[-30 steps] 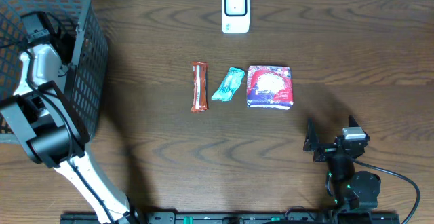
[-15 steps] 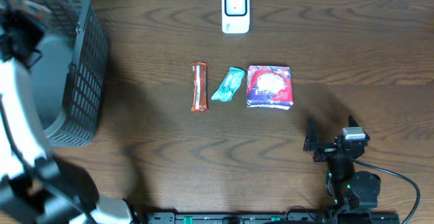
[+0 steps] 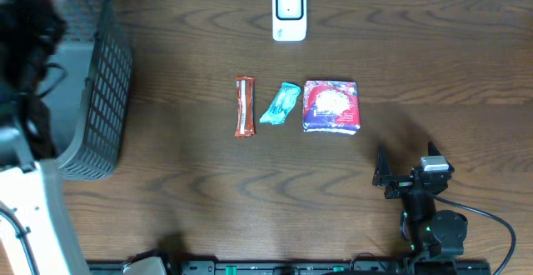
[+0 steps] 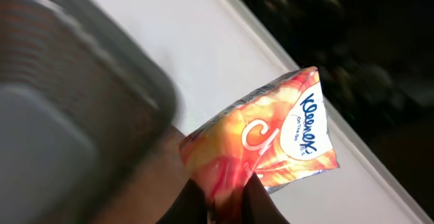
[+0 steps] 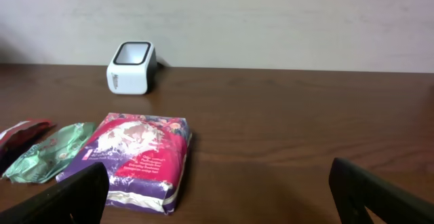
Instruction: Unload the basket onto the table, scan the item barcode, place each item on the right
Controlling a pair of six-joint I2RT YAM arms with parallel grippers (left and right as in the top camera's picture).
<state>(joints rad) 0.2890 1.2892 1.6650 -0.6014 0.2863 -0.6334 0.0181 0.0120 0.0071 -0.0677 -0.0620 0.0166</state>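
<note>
1. The left gripper [image 4: 224, 207] was clamped tight on the lower edge of an orange tissue pack [image 4: 261, 142]; the pack stood up from the fingers in the air, its branded face towards the wrist camera.
2. From overhead the left arm was a blur at the far left edge, over the grey basket [image 3: 100, 100]; the gripper and pack could not be made out clearly in that view.
3. The white scanner [image 3: 289, 12] stood at the far edge of the table [image 3: 433, 58], well apart from the basket.
4. Three items lay in a row mid-table: a brown bar [image 3: 243, 106], a teal packet [image 3: 280, 103] and a purple pack [image 3: 331, 106]; the teal packet lay just beside the purple pack.
5. The right gripper [image 3: 406, 171] sat low near the front edge, jaws spread wide and holding nothing; its camera faced the purple pack and the scanner.
</note>
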